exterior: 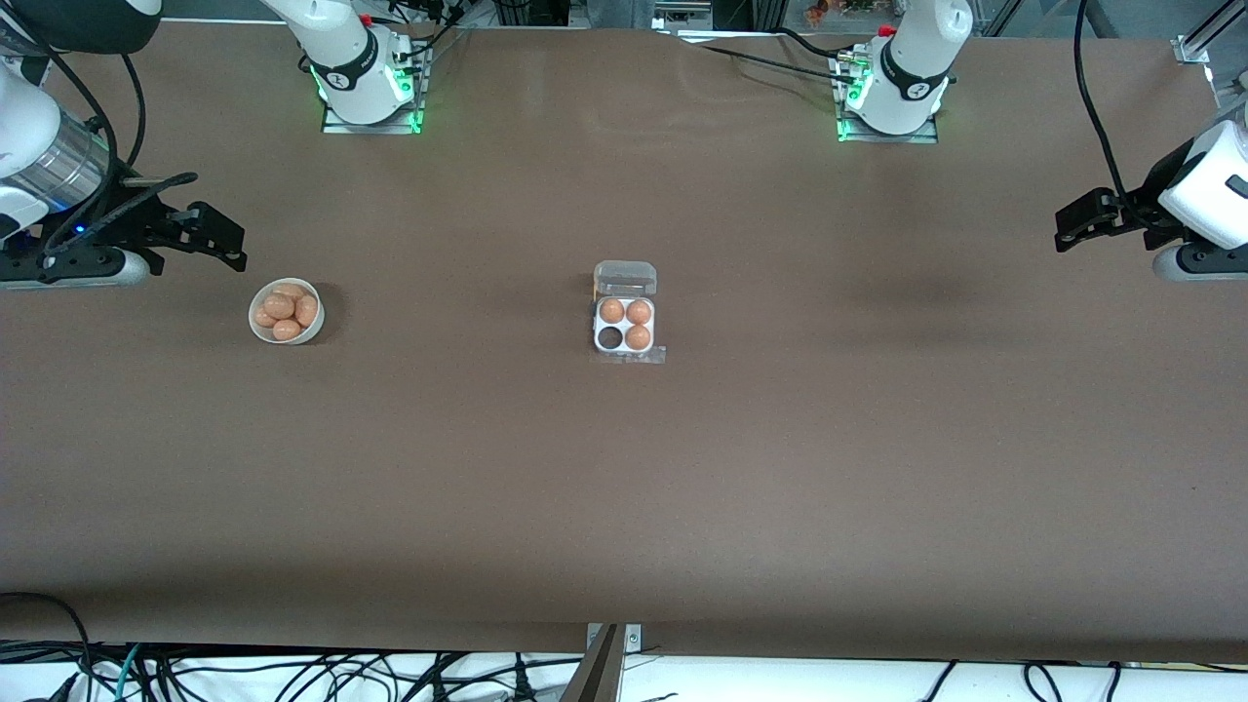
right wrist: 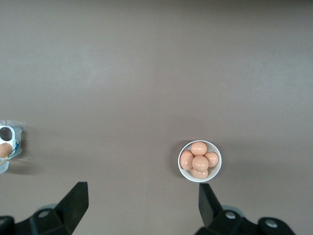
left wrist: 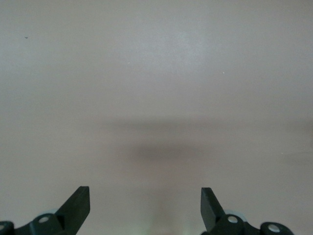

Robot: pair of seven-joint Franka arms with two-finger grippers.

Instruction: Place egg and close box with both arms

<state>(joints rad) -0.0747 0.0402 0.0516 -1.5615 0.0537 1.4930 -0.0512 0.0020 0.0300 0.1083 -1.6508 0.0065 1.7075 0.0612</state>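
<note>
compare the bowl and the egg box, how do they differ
The bowl is round and opaque white; the box is square, clear plastic, lid open. The bowl holds a loose heap of eggs; the box seats three in cells, one cell empty. Both hold brown eggs, untouched by either gripper.

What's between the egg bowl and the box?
Nothing: bare brown table between the bowl and the box, as front view shows.

Brown table (exterior: 624, 507); cables (exterior: 292, 678) apparently along its edge.
</note>
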